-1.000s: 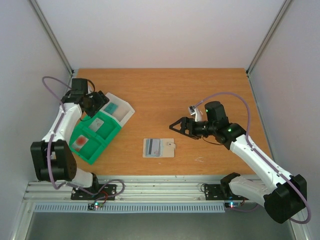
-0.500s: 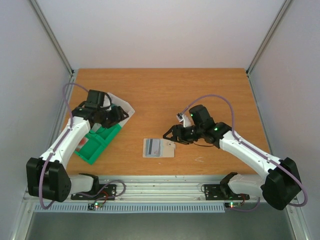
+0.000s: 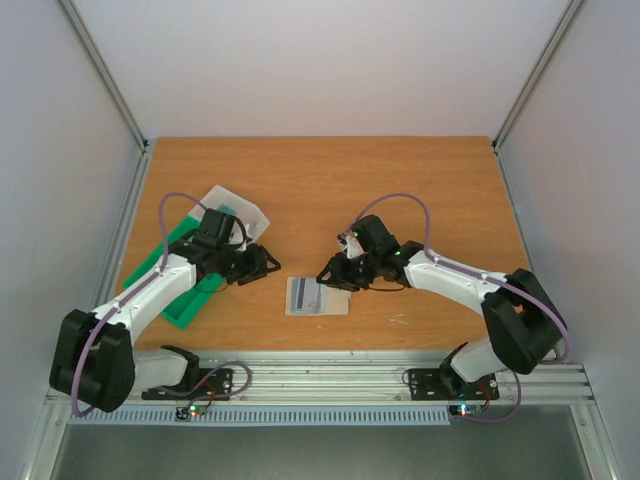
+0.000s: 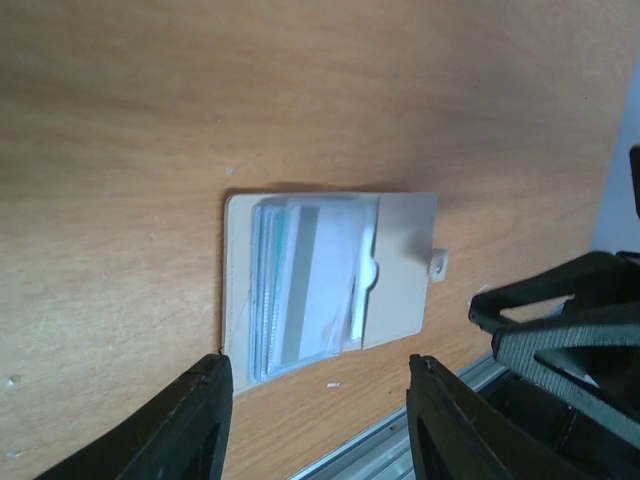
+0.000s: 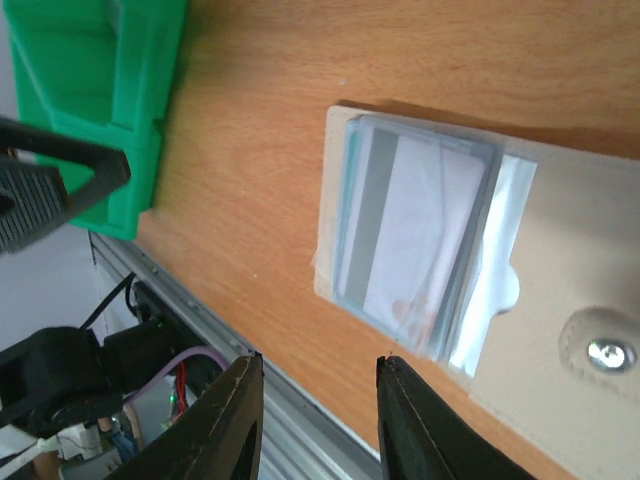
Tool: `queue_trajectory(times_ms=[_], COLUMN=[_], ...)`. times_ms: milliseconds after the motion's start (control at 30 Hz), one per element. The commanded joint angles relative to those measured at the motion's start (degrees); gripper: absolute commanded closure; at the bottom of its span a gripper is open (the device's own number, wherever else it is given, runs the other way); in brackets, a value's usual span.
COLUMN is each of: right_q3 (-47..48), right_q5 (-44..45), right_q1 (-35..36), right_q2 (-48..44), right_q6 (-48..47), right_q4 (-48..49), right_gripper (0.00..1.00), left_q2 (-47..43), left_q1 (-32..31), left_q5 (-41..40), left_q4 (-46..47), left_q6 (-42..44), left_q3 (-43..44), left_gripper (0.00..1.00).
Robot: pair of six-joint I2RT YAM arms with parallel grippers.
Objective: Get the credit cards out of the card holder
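Observation:
The card holder (image 3: 339, 298), a pale flat sleeve with a snap tab, lies on the wooden table near the front middle. The credit cards (image 3: 306, 294) sit stacked inside it, the top one white with a grey stripe. My left gripper (image 3: 264, 263) hovers just left of the holder, open, with nothing between its fingers. My right gripper (image 3: 328, 272) hangs over the holder's upper right edge, also open and empty. In the left wrist view the holder (image 4: 405, 270) and cards (image 4: 310, 290) lie ahead of my open gripper (image 4: 320, 362). The right wrist view shows the cards (image 5: 415, 240) in the holder (image 5: 560, 310) beyond my gripper (image 5: 318, 360).
A green compartmented tray (image 3: 188, 308) lies at the left under my left arm, also in the right wrist view as the tray (image 5: 110, 90). A clear plastic box (image 3: 238, 206) sits behind it. The metal rail (image 3: 330, 375) runs along the front edge.
Both arms have swung inward to the card holder. The left left the green tray and came right; the right came left. Both pairs of jaws have narrowed.

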Motion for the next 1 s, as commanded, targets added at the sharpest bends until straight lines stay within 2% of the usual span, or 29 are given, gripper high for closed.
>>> queue_trajectory(times_ms=[0,400,800,967], right_q3=[0.8,3.0,2.1,-0.2], right_q5=[0.2,2.2,3.4,6.1], right_q1=[0.4,0.9,2.0,2.2], right_q2=[4.4,14.3,19.3,18.4], right_q6=[1.2,0.8,-0.3,-0.5], right_q4=[5.8,5.1,5.2,5.1], right_gripper=[0.68,0.69,0.80,0.91], left_q2=[-0.3,-0.3,0.1,1.0], left_q1=[-0.4,-0.9,-1.1,-1.2], left_q5=[4.4,6.5,7.4,8.4], left_q4=[10.3,23.9,29.9,35.1], left_q6=[-3.9,-11.8,-16.7,-19.0], left_q3=[-4.9,-14.6,-17.6,-19.3], left_gripper=[0.51,0.50,0.50,0.50])
